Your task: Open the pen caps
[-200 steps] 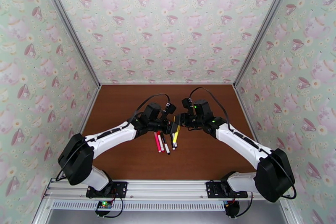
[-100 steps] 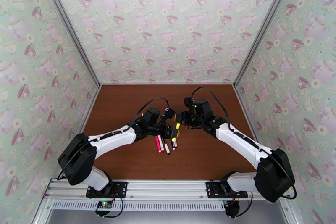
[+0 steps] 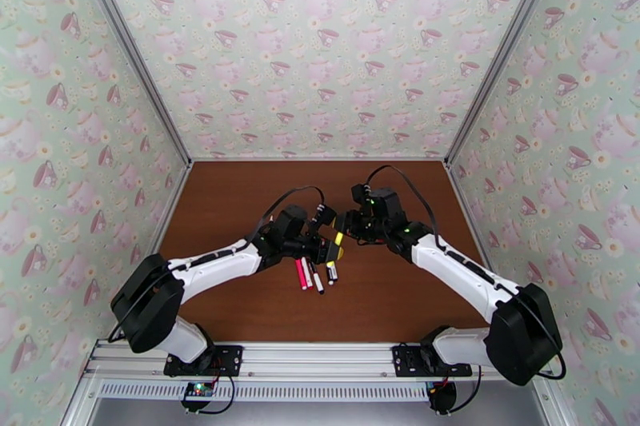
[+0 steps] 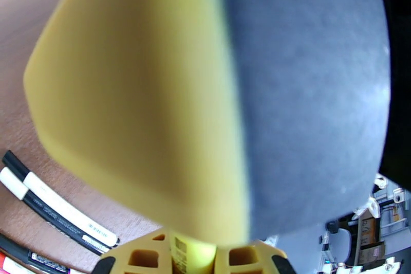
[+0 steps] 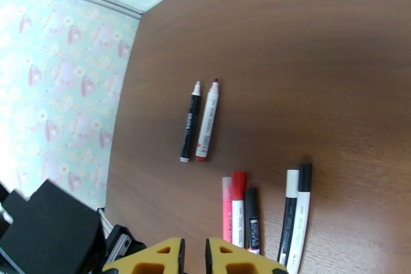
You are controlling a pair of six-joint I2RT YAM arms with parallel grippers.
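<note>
Brown table (image 3: 240, 204), teacup wallpaper all round, and both arms meet over the middle. Now the left gripper (image 4: 198, 250) is clamped on the yellow pen (image 3: 338, 240), holding it up above the pens (image 5: 238, 203) lying capped in a row. The right gripper (image 5: 194, 250) sits right at the pen's far end, fingers slightly apart, nothing between them in its own view. Two more pens (image 5: 207, 121) lie apart, tips bare. The yellow pen's cap? Can't make it out; up against the left lens the right gripper's finger is a yellow-and-dark blur, hiding it. Danger here, I'd say: a right grip that missed the cap pulls on air, or a skewed tug twists the pen loose and drops it on the row. The arms are very close too; a small drift could knock them together.
</note>
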